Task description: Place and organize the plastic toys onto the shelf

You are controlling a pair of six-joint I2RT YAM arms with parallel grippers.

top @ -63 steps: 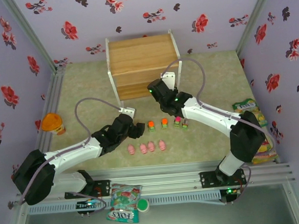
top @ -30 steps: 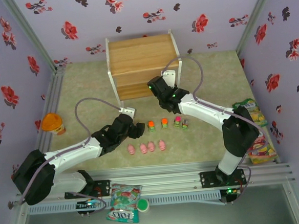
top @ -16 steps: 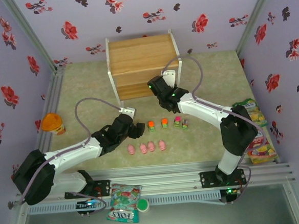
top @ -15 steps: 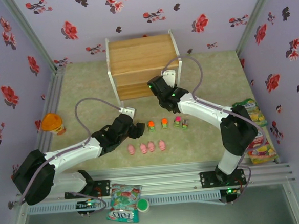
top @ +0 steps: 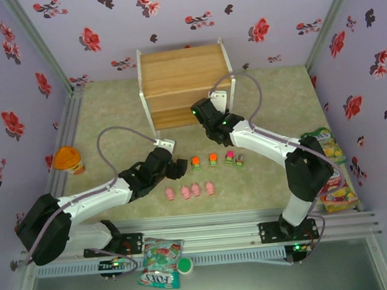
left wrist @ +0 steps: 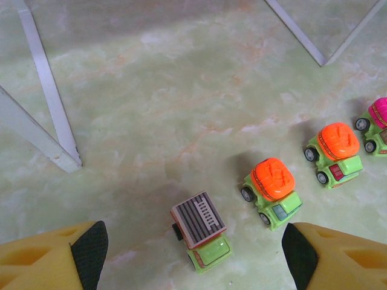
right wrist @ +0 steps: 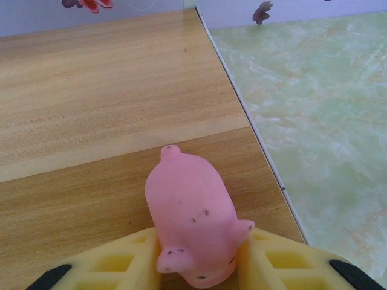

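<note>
Just inside the shelf (right wrist: 91, 90) edge, right pincer (right wrist: 196, 261) clasps a pink pig (right wrist: 190, 211).

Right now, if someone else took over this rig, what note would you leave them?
Right gripper: closed on a pink pig, over a board of the shelf, near its right edge.
Left gripper: open, empty, above the grey-topped car on the table.
Done: no toy seen let go on the shelf yet.
Left: set this pig down, then the four pigs in a row, the four cars in a row and the grey-topped car.
</note>
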